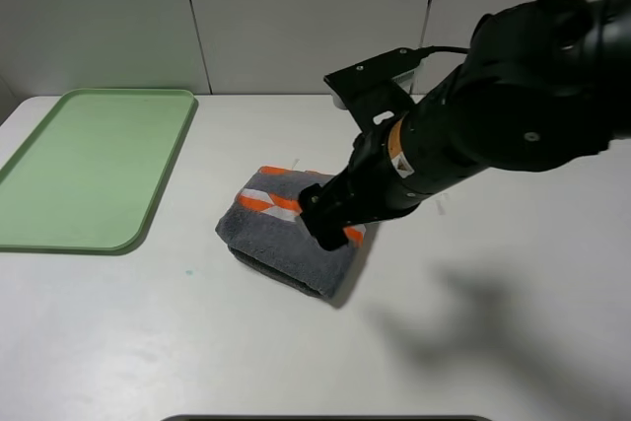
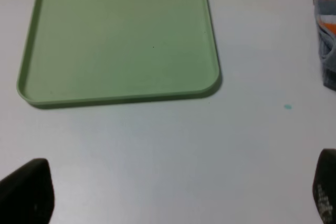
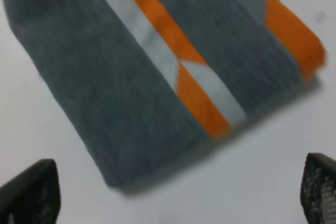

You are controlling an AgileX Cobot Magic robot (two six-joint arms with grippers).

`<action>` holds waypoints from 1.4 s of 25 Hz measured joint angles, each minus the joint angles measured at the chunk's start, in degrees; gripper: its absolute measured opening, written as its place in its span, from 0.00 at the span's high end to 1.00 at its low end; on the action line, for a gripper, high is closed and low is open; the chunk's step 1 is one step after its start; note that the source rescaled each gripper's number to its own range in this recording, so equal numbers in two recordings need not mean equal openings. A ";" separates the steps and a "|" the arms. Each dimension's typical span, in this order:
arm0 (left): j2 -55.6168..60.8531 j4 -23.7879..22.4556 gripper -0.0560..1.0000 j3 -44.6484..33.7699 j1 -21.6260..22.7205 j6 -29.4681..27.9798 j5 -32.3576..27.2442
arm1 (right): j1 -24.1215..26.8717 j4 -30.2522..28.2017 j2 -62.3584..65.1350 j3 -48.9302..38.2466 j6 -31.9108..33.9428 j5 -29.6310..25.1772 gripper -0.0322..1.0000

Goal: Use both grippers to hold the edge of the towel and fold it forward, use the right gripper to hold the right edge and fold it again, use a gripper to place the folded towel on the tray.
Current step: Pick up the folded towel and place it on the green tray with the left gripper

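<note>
We see the towel (image 1: 286, 234) lying on the table (image 1: 513, 342) as a compact grey-and-orange bundle, well apart from the green tray (image 1: 99, 170). Both folds look done to us, so only the move to the tray is left. Our right gripper (image 1: 330, 227) hovers over the towel's right edge, fingers spread wide and holding nothing. Our left gripper (image 2: 178, 192), facing the tray, is likewise spread and empty.

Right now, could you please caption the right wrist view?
Open right claw hovers over the folded grey towel with orange-white stripes.
</note>
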State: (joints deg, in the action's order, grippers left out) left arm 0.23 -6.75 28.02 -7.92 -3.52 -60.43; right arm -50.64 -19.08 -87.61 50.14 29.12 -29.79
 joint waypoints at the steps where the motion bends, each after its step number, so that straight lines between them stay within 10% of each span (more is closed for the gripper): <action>1: 0.00 0.00 0.00 0.00 0.00 0.00 0.00 | 0.00 0.68 1.16 -0.66 -1.01 -1.43 0.00; 35: 0.00 0.00 0.00 0.00 0.00 0.00 0.00 | 35.97 19.08 43.55 -18.11 -28.10 -25.33 0.00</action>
State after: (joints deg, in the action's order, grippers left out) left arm 0.23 -6.75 28.02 -7.92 -3.52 -60.43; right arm -14.67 0.00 -44.06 32.03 1.02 -55.12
